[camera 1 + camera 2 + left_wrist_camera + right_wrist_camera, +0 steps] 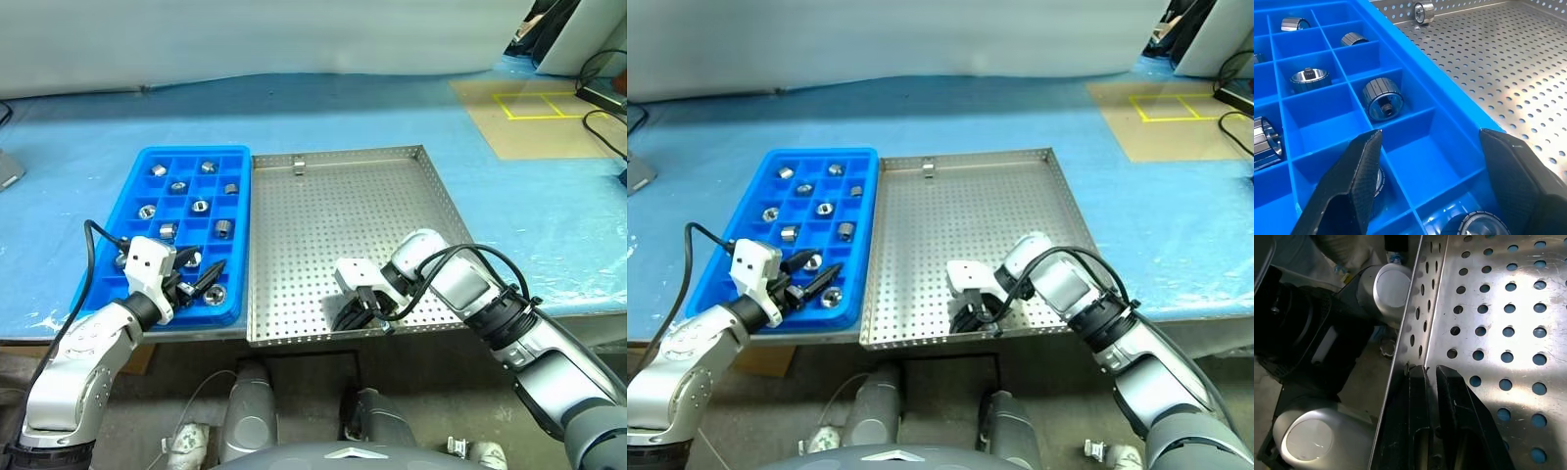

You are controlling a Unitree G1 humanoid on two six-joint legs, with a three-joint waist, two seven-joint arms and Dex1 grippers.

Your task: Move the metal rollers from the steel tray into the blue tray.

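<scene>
Right gripper (351,315) clenched at steel tray's (392,196) near rim, apparently empty. Left gripper (199,275) parted over blue tray's (132,201) near corner. Metal rollers (201,206) fill compartments; one roller (299,166) at far rim.

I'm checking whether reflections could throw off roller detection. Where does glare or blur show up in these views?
Right wrist view: bright glare washes across the steel tray floor around the dark holes. Left wrist view: the black fingers up close look soft, while a metal roller in the blue tray is crisp, with shiny highlights. Left eye view: lighting is even, with mild sheen on the tray.
</scene>
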